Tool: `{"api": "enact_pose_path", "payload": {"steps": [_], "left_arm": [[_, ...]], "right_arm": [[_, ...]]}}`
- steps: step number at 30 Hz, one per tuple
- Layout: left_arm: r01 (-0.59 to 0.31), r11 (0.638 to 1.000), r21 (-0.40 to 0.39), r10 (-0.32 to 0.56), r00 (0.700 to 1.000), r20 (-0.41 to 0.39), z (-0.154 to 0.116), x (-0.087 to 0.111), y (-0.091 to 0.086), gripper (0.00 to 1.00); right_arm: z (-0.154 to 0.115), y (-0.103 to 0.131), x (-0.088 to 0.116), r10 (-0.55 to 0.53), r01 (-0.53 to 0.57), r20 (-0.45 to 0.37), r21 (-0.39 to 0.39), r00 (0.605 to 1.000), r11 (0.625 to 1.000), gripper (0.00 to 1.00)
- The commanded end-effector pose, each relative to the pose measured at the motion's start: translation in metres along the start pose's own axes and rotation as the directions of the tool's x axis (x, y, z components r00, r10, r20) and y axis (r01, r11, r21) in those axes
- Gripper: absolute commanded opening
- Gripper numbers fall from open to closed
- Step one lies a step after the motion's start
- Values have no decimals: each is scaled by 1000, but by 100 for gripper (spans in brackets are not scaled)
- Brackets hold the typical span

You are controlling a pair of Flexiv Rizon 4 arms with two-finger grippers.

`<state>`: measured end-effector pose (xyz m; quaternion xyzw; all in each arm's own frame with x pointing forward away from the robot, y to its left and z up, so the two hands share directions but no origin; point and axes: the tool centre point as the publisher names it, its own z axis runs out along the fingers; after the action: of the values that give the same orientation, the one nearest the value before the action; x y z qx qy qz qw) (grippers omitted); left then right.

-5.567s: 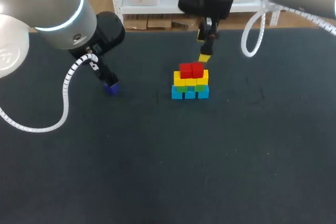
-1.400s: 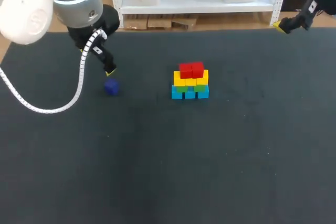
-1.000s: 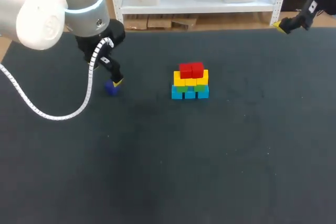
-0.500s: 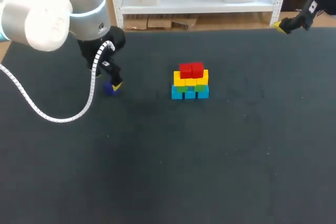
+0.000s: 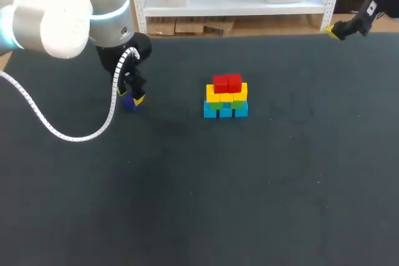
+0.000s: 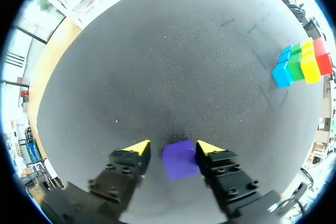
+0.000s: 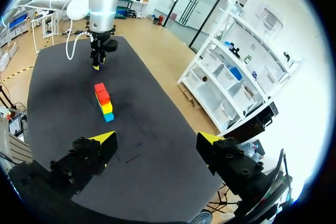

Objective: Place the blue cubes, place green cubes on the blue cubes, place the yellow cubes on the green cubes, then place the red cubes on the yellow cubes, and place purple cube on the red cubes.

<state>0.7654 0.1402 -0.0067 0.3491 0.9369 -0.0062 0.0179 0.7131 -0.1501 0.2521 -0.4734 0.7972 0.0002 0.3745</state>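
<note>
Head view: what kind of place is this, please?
Probably a robotics lab bench: a dark table, the left gripper open around a purple cube, and a small stack of coloured cubes built in layers.

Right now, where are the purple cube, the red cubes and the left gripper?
purple cube (image 6: 180, 160), left wrist view, middle of its top face.
red cubes (image 5: 227, 83), head view, middle of the pair.
left gripper (image 6: 173, 148), left wrist view, midway between its fingertips.

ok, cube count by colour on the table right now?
blue cubes: 3
green cubes: 2 showing, partly hidden
yellow cubes: 3
red cubes: 2
purple cube: 1
Total: 11
</note>
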Motion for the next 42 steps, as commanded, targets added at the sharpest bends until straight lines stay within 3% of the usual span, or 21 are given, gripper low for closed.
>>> {"api": "enact_pose_path", "payload": {"steps": [1,10,14,21,25,30,35,42], "left_arm": [[-2,1000,1,2,1000,-11,-1,-3,2,0],[-18,1000,-15,18,1000,-22,-6,2,0,0],[-102,995,-19,101,995,-19,-15,1,-7,0],[-377,926,-27,377,926,-9,-42,-6,-25,0],[-474,879,-58,474,881,-13,-68,-7,-27,0],[-534,836,-124,538,843,-4,-104,-9,-28,0],[-571,807,-151,585,809,64,-135,-17,-42,0],[-645,756,-114,654,750,97,-155,-31,-65,0]], "right_arm": [[1,1,0,1,-1,0,9,1000,1000,100],[1,1,0,1,-1,0,9,1000,1000,100],[1,1,0,1,-1,0,9,1000,1000,100],[1,1,0,1,-1,0,9,1000,1000,100],[1,1,0,1,-1,0,9,1000,1000,100],[1,1,0,1,-1,0,9,1000,1000,100],[1,1,0,1,-1,0,9,1000,1000,100],[1,1,0,1,-1,0,9,1000,1000,100]]}}
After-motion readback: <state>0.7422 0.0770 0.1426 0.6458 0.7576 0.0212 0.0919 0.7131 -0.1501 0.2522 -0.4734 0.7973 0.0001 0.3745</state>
